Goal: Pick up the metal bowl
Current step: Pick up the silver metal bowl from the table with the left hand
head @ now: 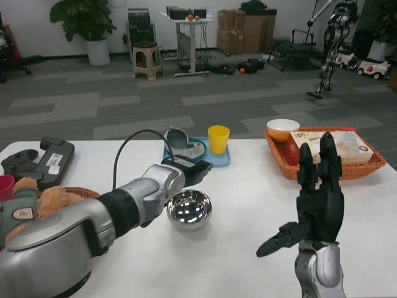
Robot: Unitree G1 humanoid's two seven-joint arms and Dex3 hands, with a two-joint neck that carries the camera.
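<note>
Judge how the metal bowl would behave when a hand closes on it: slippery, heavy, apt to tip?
The metal bowl has a mirror-polished surface, so it is probably slippery. It looks thin-walled, likely stiff and light. Its rounded sides suggest it could rock or slide on the smooth table if pushed off-centre.

Metal bowl (pixel 189 210): a small, round, polished steel vessel with a mirror-bright interior that reflects dark and light patches of the surroundings. It stands upright on its base, mouth facing up, with nothing visible inside. It rests on the white tabletop (pixel 248 186), roughly at the middle of the near half, slightly left of centre in the head view. Its rim is a thin, bright ring, fully visible on the right and near sides; the upper left edge meets the end of the left hand (pixel 186 169), where contact cannot be judged. A soft shadow lies beneath it.
</note>
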